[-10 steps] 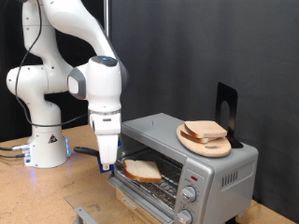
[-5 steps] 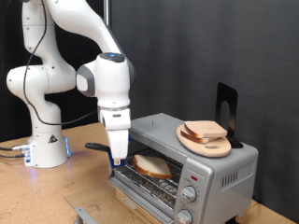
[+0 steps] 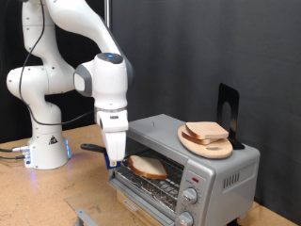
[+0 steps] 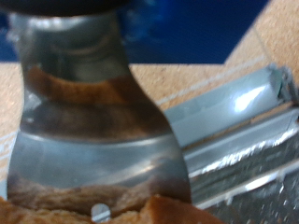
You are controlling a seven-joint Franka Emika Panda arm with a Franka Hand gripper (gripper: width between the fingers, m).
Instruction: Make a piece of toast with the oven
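The oven (image 3: 224,171) stands on the wooden table with its glass door (image 3: 141,194) dropped open. The piece of toast (image 3: 149,168) lies on the spatula's blade in the oven's mouth. My gripper (image 3: 111,163) points down at the opening's left end and is shut on the spatula's blue grip block. In the wrist view the shiny metal spatula (image 4: 93,140) fills the picture, with the toast's brown crust (image 4: 173,211) at its tip and the oven's metal edge (image 4: 234,121) beside it.
A round wooden plate (image 3: 191,143) with two more bread slices (image 3: 207,131) sits on the oven's top, in front of a black stand (image 3: 228,104). Two knobs (image 3: 191,196) are on the oven's front. The robot base (image 3: 42,141) stands at the exterior view's left.
The gripper moved the toast a little to the right, then shifted slightly back to the left; the toast moved with it.
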